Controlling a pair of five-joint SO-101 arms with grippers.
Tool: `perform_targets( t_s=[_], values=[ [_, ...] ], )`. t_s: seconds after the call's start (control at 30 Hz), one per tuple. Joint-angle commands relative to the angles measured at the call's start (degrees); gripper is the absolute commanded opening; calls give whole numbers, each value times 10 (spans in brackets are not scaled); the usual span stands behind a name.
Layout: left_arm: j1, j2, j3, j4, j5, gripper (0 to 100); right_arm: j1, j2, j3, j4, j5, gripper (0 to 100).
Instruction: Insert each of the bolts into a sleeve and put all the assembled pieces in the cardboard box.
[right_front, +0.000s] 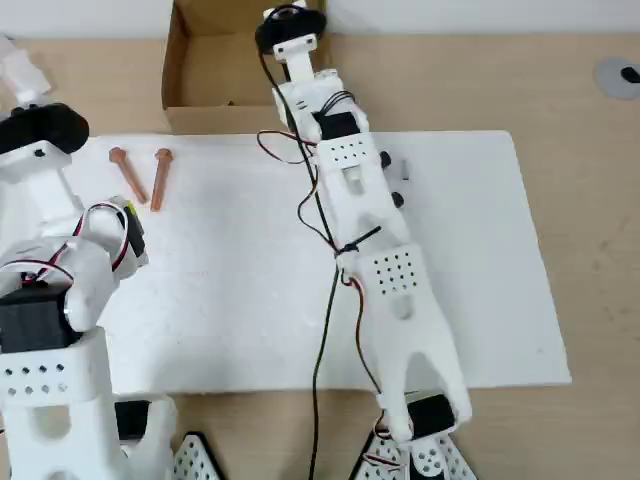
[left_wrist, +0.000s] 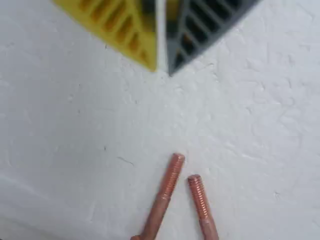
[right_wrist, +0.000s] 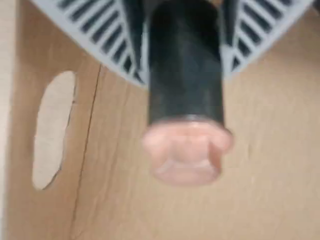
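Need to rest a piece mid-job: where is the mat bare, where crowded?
Bare: the white mat between the two bolts and the right arm, and the strip from that arm to the mat's right edge. Crowded: the corner by the cardboard box where the bolts lie near the left gripper, and the box, where the right gripper holds a sleeved bolt.

Both arms are white printed plastic with black servo blocks. The right arm (right_front: 385, 250) bears dot-grid vent holes, and black, red and yellow cables run down its side. The left arm (right_front: 50, 310) has similar holes and red and white wires. The left pincer (left_wrist: 161, 70) pairs a yellow finger (left_wrist: 125, 30) with a dark grey one (left_wrist: 210, 25) - both slatted. The right pincer (right_wrist: 185, 80) has slatted grey fingers (right_wrist: 90, 25).
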Motion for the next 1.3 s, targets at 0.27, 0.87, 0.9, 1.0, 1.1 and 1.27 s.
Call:
perform_targets(
  t_s=[0.27, 0.87, 0.9, 1.0, 1.1, 1.27],
  values=[
    [-10, 1, -2, 2, -5, 10, 8, -21, -89, 107, 8, 196],
    [-108, 142, -11, -77, 12, 121, 8, -110, -259, 410, 4, 213],
    [-110, 168, -11, -85, 12, 121, 7, -120, -259, 426, 4, 213],
    [-112, 247, -35, -105, 12, 121, 2, -150, -259, 476, 4, 212],
    [-112, 321, -89, -112, 15, 121, 1, -175, -259, 521, 4, 212],
    [-113, 433, -199, -112, 57, 121, 2, -206, -259, 605, 7, 212]
  ],
)
